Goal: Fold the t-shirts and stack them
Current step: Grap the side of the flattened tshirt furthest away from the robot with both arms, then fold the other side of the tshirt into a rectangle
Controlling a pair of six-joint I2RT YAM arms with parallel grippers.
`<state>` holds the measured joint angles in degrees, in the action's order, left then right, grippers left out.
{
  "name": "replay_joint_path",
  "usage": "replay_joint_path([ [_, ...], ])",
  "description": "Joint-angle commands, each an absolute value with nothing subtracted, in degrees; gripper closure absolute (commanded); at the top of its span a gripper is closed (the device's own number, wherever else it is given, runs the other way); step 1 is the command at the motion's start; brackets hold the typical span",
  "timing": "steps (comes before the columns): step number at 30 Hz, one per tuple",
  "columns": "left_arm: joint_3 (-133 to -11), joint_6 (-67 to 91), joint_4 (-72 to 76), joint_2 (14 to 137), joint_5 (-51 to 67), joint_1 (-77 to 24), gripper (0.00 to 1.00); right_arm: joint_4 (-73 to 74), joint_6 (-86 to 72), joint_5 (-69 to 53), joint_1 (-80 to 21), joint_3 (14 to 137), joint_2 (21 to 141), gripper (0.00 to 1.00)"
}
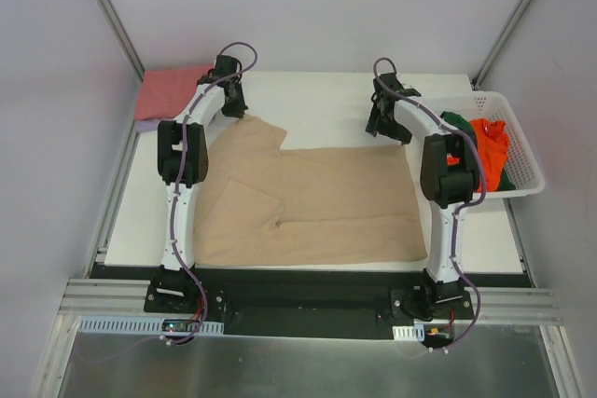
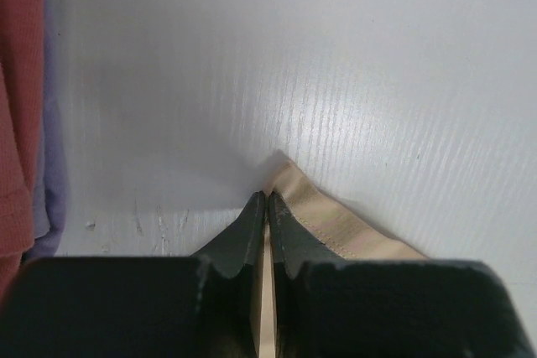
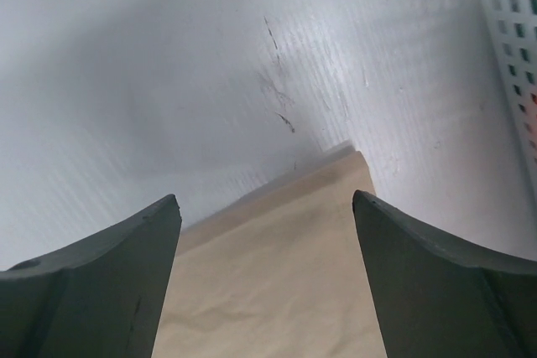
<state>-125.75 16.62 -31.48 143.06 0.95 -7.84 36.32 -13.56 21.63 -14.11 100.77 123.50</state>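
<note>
The tan t-shirt [image 1: 317, 198] lies spread on the white table [image 1: 326, 100]. My left gripper [image 1: 233, 104] is shut on its far left sleeve corner; the left wrist view shows the tan hem [image 2: 336, 224] pinched between the closed fingers [image 2: 252, 232]. My right gripper [image 1: 384, 123] is open above the shirt's far right corner [image 3: 336, 199], with cloth between the spread fingers [image 3: 126, 249]. The salmon pink t-shirt [image 1: 170, 90] lies folded at the far left, on a lavender one [image 2: 52, 165]. The orange t-shirt [image 1: 492, 142] and dark green t-shirt [image 1: 459, 123] sit in the basket.
A white plastic lattice basket [image 1: 522, 151] stands at the right edge of the table; its wall shows in the right wrist view [image 3: 516, 56]. Grey walls enclose the table at the back and both sides.
</note>
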Motion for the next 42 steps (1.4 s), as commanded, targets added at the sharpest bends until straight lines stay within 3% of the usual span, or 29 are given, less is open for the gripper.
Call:
replay_joint_path([
  [1,-121.38,16.17,-32.61,141.15,2.02,-7.91,1.0,41.39,-16.96,21.54,-13.71,104.76,126.65,0.16],
  [9,-118.39,16.7,-30.32,139.66,5.62,-6.86,1.0,42.8,-17.58,21.71,-13.54,103.45,127.79,0.28],
  [20,-113.65,13.98,-24.44,135.71,14.85,-6.5,1.0,43.51,-19.25,23.02,-13.45,101.52,126.04,0.76],
  [29,-97.51,13.71,-12.33,119.12,20.03,-6.94,1.0,39.11,-17.06,22.15,-14.15,97.21,119.72,0.98],
  [36,-68.42,15.73,4.54,98.73,21.19,-8.43,1.0,33.58,-15.82,21.53,-16.26,84.66,108.04,1.0],
  [42,-51.61,18.54,7.56,84.05,19.96,-9.84,1.0,31.82,-15.21,20.83,-18.1,74.54,98.63,1.0],
])
